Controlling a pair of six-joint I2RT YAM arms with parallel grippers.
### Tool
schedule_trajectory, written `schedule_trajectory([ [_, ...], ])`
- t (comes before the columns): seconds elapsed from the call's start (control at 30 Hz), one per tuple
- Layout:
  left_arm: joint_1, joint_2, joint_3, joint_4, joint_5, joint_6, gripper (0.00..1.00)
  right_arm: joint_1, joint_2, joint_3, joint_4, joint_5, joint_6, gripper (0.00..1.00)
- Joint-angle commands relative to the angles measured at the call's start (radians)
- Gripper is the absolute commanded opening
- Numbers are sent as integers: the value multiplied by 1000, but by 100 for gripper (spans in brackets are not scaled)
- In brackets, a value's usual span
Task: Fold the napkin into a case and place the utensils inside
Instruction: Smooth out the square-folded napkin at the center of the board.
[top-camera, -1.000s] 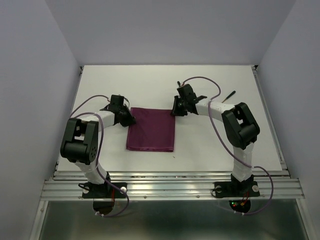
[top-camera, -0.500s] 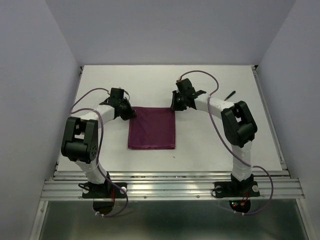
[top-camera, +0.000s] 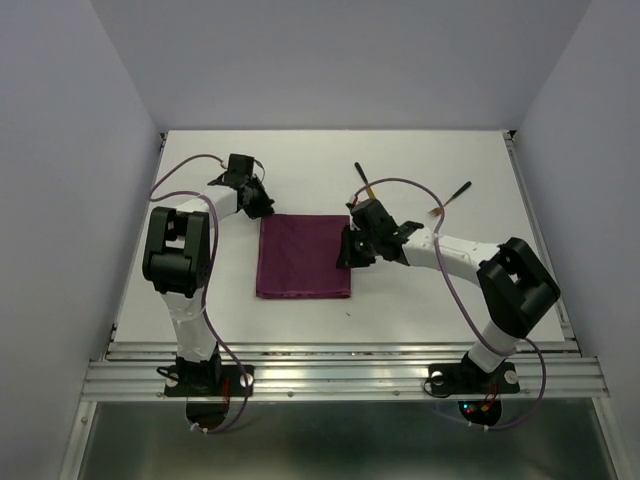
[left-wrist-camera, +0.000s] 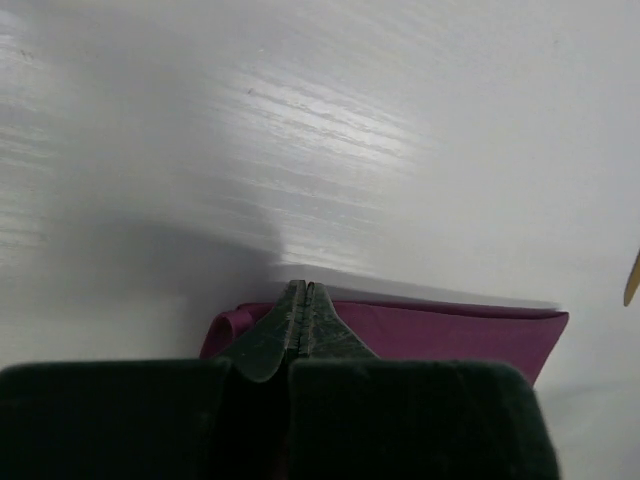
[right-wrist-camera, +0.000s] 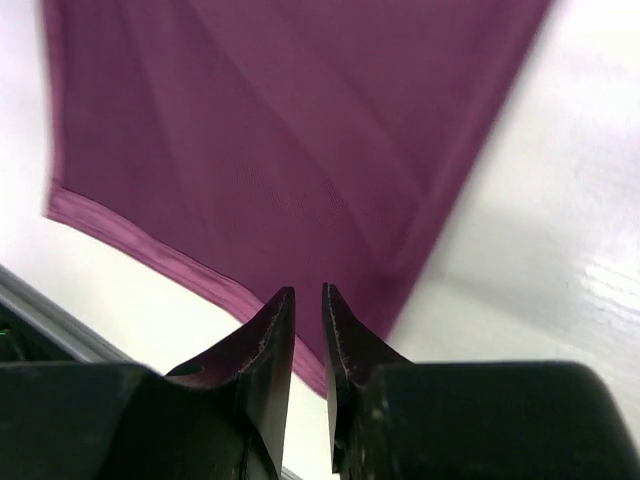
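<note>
A robotics lab test cell; a plain white worktop boxed in by blank pale walls; an aluminium rail along its near edge carries two cabled robot arms.

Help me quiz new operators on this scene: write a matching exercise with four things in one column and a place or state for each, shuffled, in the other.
Column one:
1. napkin
2. left gripper
3. right gripper
4. utensils

Column two:
A. fingers slightly apart, over the napkin's right edge
B. purple, spread flat between the two arms
C. shut, at the napkin's far left corner
D. black-handled, lying beyond the napkin's far right corner

Pairs: 1-B, 2-C, 3-A, 4-D
</note>
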Motion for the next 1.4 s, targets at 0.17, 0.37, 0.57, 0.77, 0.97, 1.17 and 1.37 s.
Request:
schedule_trajectory([
  [0.17,6,1,50,-18,-14,49,0,5,10,-84,2,53,10,22],
  [0.37,6,-123,91,-85,-86,85,0,14,-79,-39,-36,75,-26,24],
  [0.57,6,-206,13,-93,-66,82,0,53,-100,-53,-38,44,0,24],
  [0.77,2,-189,-108,-59,-24,39,0,62,-45,-131,26,-19,42,24],
  [0.97,-29,-128,-128,-4,-183,-38,0,62,13,-144,-4,73,30,24],
  [1.17,-31,-73,-128,13,-224,-53,0,62,26,-156,-16,121,4,24],
  [1.37,-38,-96,-177,33,-224,-62,0,53,-17,-150,-36,177,2,24],
])
